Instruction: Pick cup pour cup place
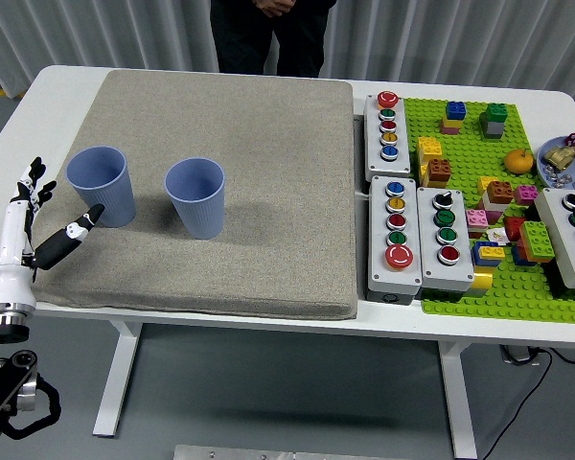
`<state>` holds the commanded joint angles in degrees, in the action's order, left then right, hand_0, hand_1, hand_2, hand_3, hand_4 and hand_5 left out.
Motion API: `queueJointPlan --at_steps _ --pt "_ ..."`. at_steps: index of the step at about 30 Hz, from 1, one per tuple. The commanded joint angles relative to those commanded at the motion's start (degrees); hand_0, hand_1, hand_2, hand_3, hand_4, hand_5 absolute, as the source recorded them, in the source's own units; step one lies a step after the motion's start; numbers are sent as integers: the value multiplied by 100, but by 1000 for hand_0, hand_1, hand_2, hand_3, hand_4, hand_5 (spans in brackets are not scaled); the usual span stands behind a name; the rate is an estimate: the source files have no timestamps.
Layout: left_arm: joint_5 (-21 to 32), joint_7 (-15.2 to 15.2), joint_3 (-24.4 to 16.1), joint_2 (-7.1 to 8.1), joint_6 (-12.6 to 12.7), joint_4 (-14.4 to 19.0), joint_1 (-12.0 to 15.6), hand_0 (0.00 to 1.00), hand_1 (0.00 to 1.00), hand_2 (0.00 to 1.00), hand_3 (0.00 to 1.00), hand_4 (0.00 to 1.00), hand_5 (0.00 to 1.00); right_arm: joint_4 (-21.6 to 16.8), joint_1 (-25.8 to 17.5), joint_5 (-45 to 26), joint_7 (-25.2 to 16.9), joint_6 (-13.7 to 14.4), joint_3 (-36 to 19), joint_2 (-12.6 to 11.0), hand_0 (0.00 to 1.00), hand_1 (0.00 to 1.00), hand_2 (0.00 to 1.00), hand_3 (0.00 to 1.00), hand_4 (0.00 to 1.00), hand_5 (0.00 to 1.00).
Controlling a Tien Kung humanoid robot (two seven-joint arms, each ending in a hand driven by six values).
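Your left hand (34, 230) sits at the left edge of the desk (29, 105), fingers spread wide and gripping nothing; its thumb points toward the left cup (101, 184) but stands clear of it. That left cup rests upright on the grey mat (268, 172), near the mat's left side. The second cup (195, 196), the same pale blue, stands upright just to its right, the two apart with a strip of mat between them. You cannot tell from this view whether either cup holds anything. Your right arm does not show.

To the right of the mat you have grey button boxes (417, 230) with coloured buttons, and beyond them a green baseplate (460, 144) scattered with toy bricks, with an orange (518, 160) resting on it. At the far side of the desk a person in dark clothes (268, 38) stands with hands clasped in front, touching nothing on the desk
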<state>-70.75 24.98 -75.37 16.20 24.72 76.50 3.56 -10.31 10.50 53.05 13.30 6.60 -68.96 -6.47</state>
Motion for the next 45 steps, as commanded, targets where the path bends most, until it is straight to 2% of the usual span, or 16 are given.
queueJointPlan --at_steps 2,3,6,10,12,16,28,32,34,38,39,45 --pt "298 61 -125 -77 -76 109 16 823 865 998 998 998 483 0 1 -2 -1 1 -1 1 742 709 730 645 216 422" --pt "465 74 -156 -94 -95 128 17 789 832 998 998 998 505 0 1 -3 -1 1 -1 2 742 709 730 645 215 425" --pt "1104 131 -450 -186 -280 104 -109 789 832 998 998 998 505 0 10 -16 -5 2 3 0 742 709 730 645 215 425" --pt "1985 63 -607 -172 -620 -47 -214 787 820 993 998 998 514 0 20 -54 -15 3 26 -7 742 709 729 644 214 423" --pt "2302 49 -654 -157 -683 -74 -251 787 820 993 998 998 514 0 28 -90 -23 10 44 -11 742 709 729 644 214 423" --pt "2387 19 -607 -162 -739 -107 -304 787 812 994 998 998 524 0 41 -115 -29 12 60 -17 742 708 727 644 213 422" --pt "2084 -4 -542 -214 -633 -158 -422 782 810 991 998 998 539 0 39 -112 -27 19 55 -13 743 709 727 644 212 418" --pt "1844 -13 -708 -201 -605 -45 -564 782 810 991 998 998 539 0 41 -117 -32 20 58 -22 743 709 727 644 212 418" --pt "1809 -9 -822 -208 -614 -9 -676 782 806 984 998 992 572 0 39 -121 -32 21 62 -21 743 708 727 644 212 417" --pt "1924 -131 -1008 -256 -695 -42 -836 782 806 984 998 992 572 0 30 -124 -29 21 70 -15 743 708 727 644 212 417" --pt "1950 -158 -1033 -264 -705 -51 -856 770 789 930 908 749 998 0 29 -123 -28 21 71 -14 743 708 727 644 212 418" --pt "1875 -279 -1162 -278 -730 -128 -931 771 790 929 910 752 998 0 2 -126 -27 24 73 -4 742 707 727 644 212 417"
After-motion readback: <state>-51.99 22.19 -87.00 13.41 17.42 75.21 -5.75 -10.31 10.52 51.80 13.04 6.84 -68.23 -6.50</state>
